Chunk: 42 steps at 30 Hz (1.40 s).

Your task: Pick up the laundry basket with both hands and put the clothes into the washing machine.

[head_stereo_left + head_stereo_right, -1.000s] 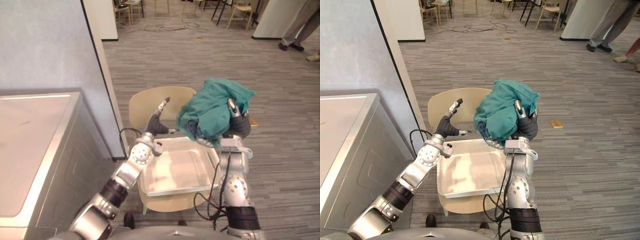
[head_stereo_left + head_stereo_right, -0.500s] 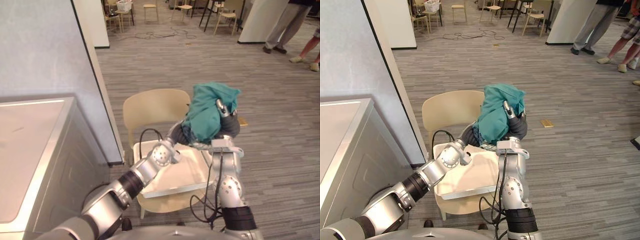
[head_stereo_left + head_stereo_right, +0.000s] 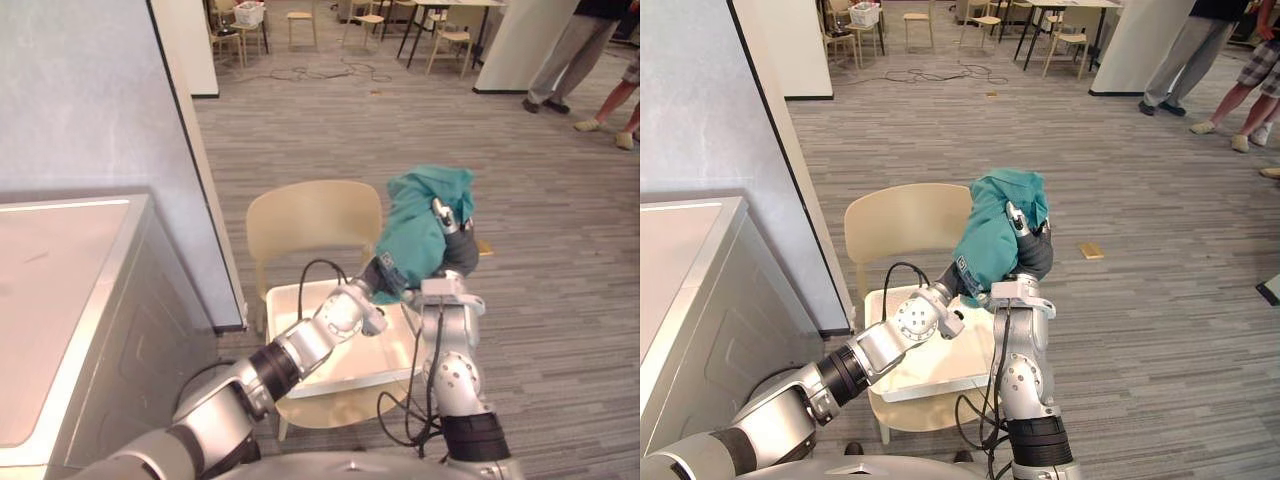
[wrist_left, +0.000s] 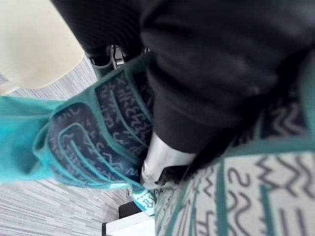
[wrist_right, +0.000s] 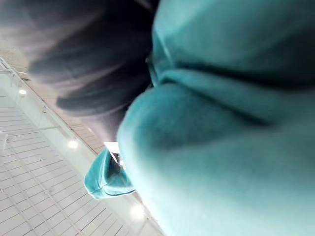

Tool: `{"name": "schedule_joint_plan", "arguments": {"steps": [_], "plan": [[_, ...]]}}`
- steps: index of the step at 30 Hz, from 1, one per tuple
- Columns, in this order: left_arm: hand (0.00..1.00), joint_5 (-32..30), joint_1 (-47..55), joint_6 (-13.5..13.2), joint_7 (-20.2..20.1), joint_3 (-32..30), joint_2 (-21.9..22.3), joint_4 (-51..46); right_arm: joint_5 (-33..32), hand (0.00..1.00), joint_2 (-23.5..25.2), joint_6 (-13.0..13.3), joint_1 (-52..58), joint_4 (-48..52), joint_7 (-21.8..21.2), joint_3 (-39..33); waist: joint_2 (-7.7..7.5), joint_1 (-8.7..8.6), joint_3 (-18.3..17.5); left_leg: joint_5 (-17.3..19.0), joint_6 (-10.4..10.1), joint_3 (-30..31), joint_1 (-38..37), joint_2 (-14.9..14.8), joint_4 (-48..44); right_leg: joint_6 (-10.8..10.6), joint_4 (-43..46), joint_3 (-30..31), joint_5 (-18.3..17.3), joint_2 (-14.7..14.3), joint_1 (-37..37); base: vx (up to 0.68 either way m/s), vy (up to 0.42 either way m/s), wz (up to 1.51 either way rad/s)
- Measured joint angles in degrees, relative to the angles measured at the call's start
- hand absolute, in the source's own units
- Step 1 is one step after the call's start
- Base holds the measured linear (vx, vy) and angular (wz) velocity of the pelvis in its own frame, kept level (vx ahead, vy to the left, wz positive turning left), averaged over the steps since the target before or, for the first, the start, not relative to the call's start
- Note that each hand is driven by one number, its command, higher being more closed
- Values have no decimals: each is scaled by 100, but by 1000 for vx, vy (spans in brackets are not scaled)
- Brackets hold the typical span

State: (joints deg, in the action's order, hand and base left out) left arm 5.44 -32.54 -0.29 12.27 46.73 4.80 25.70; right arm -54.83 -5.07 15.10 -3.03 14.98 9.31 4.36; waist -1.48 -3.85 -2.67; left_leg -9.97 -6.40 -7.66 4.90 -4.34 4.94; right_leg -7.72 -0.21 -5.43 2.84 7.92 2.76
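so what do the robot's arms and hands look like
Both arms are silver-grey metal with rounded joint housings and black bands near the elbows. The left hand and right hand have dark ribbed covers. The right hand's fingers are silver with dark tips.

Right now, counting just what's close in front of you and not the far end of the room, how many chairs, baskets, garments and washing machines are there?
Chair: 1
Basket: 1
Garment: 1, teal, held up by the right hand
Washing machine: 1
Total: 4
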Motion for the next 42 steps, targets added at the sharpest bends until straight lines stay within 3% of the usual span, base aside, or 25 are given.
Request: {"name": "schedule_joint_plan", "arguments": {"steps": [14, 15, 25, 30, 34, 35, 42], "plan": [[100, 121, 1, 49, 8, 39, -1, -263, 0, 100, 2, 110, 119, 234, 6, -12, 5, -6, -6, 26, -30, 31, 10, 19, 0, 0, -10, -18, -2, 14, -2, 0, 0, 0], [100, 122, 2, 52, 7, 49, -1, -263, 0, 0, 2, 113, 126, 234, 6, -14, 5, -6, -6, 26, -30, 33, 10, 20, 0, 0, -11, -19, -2, 16, -2, 0, 0, 0], [100, 214, 6, 151, -28, 71, -54, -251, -137, 0, -99, 91, 400, 205, -99, 13, -5, 2, -5, 60, 22, 81, 26, 68, 0, -16, -13, -26, -11, 101, -3, 0, 0, 0], [100, 217, 25, 155, -89, -76, -271, -212, -214, 0, -553, -261, 1029, 11, -356, 266, -67, 38, -3, 61, 22, 97, 51, 54, 0, -18, -38, -39, -9, 93, 4, 0, 0, -1], [100, 213, 108, 156, -138, -712, -455, -187, -229, 0, -687, -660, 1562, -71, -639, 398, -164, 36, 3, 64, 24, 69, 83, 38, -1, -22, -45, -9, -3, 80, 35, 0, 0, -5], [100, 213, 181, 155, -130, -1122, -543, -213, -228, 0, -687, -793, 1789, -78, -744, 389, -201, 36, 6, 50, 41, 56, 89, 41, -1, -24, -29, -9, 3, 69, 36, 0, 0, 0], [100, 222, 946, 152, 33, -2761, -959, -886, -212, 0, -583, -1038, 2252, -87, -818, -202, -222, 9, 3, 90, 4, -14, 70, 70, -1, -28, 30, 13, -29, 73, 88, 0, 0, 0]]}}
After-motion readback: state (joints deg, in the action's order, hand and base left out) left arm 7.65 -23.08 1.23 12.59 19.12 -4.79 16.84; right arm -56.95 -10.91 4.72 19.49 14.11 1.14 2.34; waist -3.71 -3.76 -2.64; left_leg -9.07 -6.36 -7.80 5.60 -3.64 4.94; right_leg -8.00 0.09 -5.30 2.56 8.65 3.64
